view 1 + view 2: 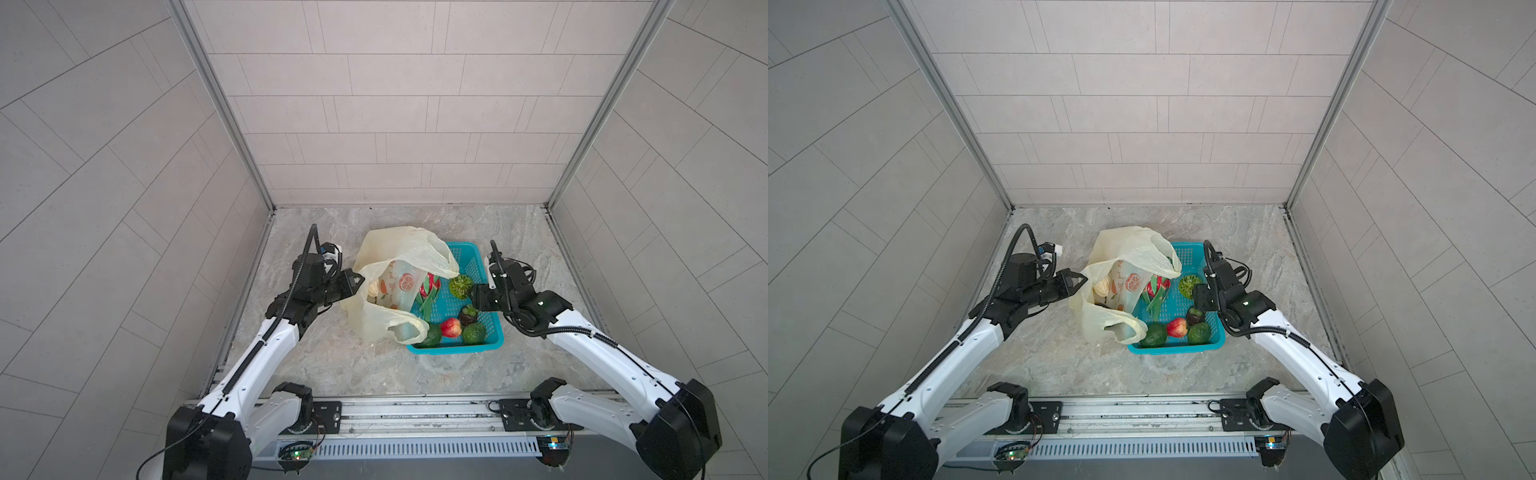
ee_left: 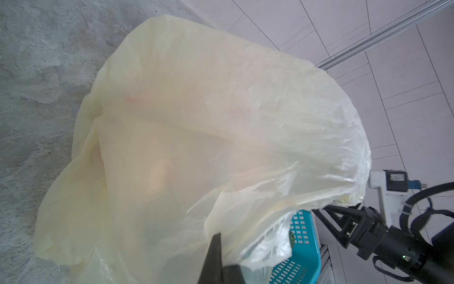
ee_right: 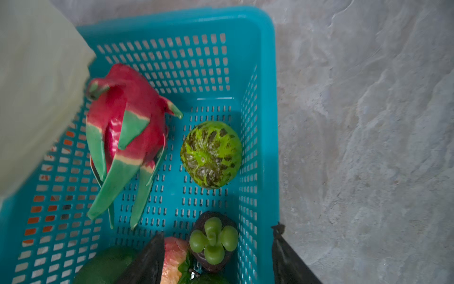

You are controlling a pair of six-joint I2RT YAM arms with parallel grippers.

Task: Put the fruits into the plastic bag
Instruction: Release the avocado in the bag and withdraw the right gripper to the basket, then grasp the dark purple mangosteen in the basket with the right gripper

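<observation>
Clearly, most of the work was still ahead. The plastic bag (image 1: 386, 286) stood propped open just beside the teal basket (image 1: 494, 338), one flap draped over the basket's near wall, and the left gripper (image 1: 356, 281) was clamped tight on its rim, holding the mouth up. Inside it something pale and a little orange showed, though whether that was a fruit or only the bag's printed pattern could not be told. In the basket five fruits remained — the dragon fruit (image 3: 125, 137), the bright green ball (image 3: 211, 155), the dark purple one (image 3: 213, 242), the red apple (image 1: 451, 327) and an avocado (image 1: 474, 333) — with a second avocado (image 1: 430, 336) half under the bag's edge. The right gripper (image 3: 218, 260) hovered over the basket with its jaws apart, straddling the purple fruit and holding nothing.
</observation>
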